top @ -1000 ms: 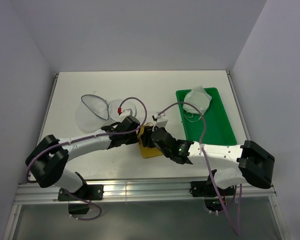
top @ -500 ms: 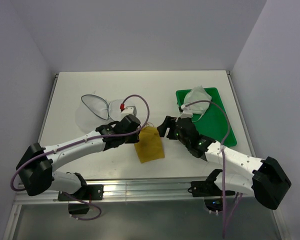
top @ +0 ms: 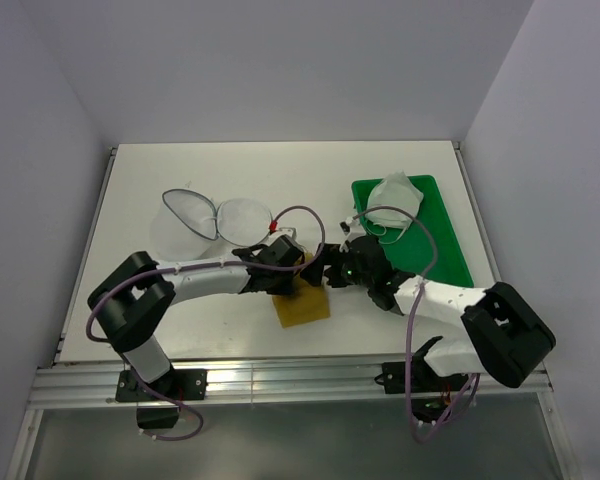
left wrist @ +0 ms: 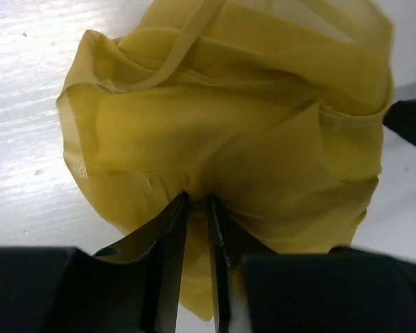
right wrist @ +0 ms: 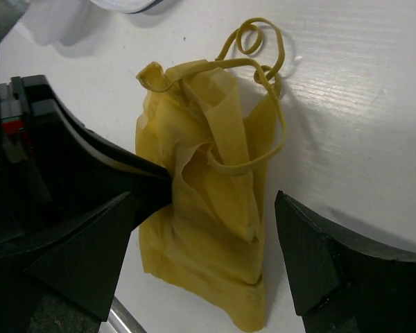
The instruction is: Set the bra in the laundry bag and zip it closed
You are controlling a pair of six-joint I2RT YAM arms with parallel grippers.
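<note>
The mustard-yellow bra (top: 301,303) lies bunched on the table between the two arms; it fills the left wrist view (left wrist: 229,125) and shows in the right wrist view (right wrist: 208,229) with its thin straps looped at the top. My left gripper (top: 298,275) is slightly open at the bra (left wrist: 196,201). My right gripper (top: 330,272) is open, its fingers (right wrist: 319,257) wide on either side of the bra, just to the right of the left gripper. The laundry bag (top: 205,220) lies open in two mesh halves at the back left.
A green tray (top: 440,235) at the right holds a white-grey garment (top: 395,198). The table's front edge and metal rail (top: 280,375) run just below the bra.
The left gripper moved right along the bra's top edge. The right gripper came in from the right toward the bra and now straddles it, open.
</note>
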